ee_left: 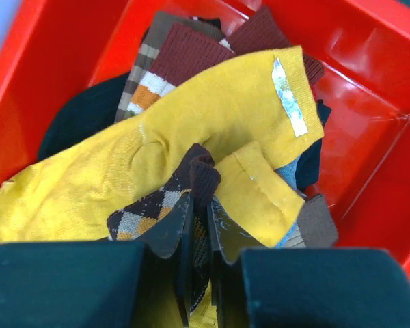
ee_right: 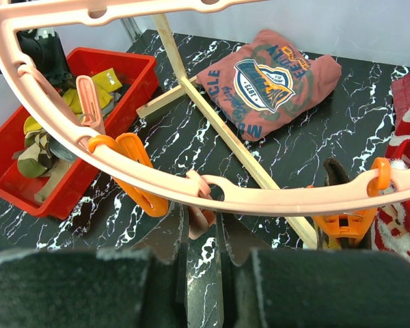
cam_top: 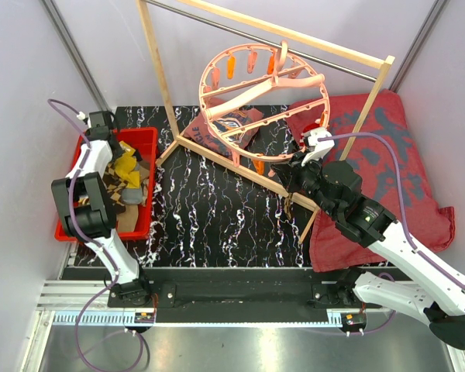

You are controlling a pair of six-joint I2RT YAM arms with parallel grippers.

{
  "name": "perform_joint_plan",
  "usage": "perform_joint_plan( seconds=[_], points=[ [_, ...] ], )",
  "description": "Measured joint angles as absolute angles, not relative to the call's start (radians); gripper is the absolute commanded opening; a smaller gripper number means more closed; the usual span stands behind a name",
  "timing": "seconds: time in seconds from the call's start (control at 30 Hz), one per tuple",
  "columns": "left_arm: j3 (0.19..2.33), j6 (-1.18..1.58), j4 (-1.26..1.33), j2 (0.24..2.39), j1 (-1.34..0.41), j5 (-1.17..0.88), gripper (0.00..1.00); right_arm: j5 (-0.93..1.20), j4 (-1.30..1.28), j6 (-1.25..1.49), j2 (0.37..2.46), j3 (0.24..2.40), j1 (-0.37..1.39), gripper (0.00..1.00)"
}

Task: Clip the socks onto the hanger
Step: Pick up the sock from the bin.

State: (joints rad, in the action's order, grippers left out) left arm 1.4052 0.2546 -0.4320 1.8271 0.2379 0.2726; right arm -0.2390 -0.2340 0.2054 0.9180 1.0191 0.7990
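At the left of the black marbled table [cam_top: 209, 217], deep in a red plastic bin [ee_left: 369, 123] — the left gripper [ee_left: 199, 222], pressed together on the cuff of a brown-tan argyle sock [ee_left: 147, 219]. Under and around that, a mustard-yellow sock [ee_left: 212, 102] spread across the heap, with a maroon, white and orange striped sock [ee_left: 167, 68] behind. Over at the wooden frame rack [cam_top: 156, 58], hanging tilted from the top bar, the round salmon-pink plastic ring hanger [cam_top: 248, 97]. At its lower rim — the right gripper [ee_right: 201, 232], narrowed onto a small pink clip [ee_right: 203, 222], with an orange clip [ee_right: 140, 174] just to the left. Beneath, a folded reddish T-shirt [ee_right: 266, 82]; off to the right, a large dark-red patterned cloth [cam_top: 387, 155].
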Motion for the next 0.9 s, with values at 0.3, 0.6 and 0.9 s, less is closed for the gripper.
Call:
perform_joint_plan(
  seconds=[0.3,0.6,0.9],
  points=[
    [1.408,0.257,-0.424,1.739,0.238,0.287,0.24,-0.232,-0.234,0.206,0.918,1.019,0.799,0.0],
    [1.396,0.268,-0.418,1.739,0.239,0.265,0.24,-0.223,-0.234,0.205,0.913,1.019,0.799,0.0],
    [1.348,0.281,-0.41,1.731,0.248,0.266,0.0,-0.223,-0.234,0.202,0.913,1.019,0.799,0.0]
  ],
)
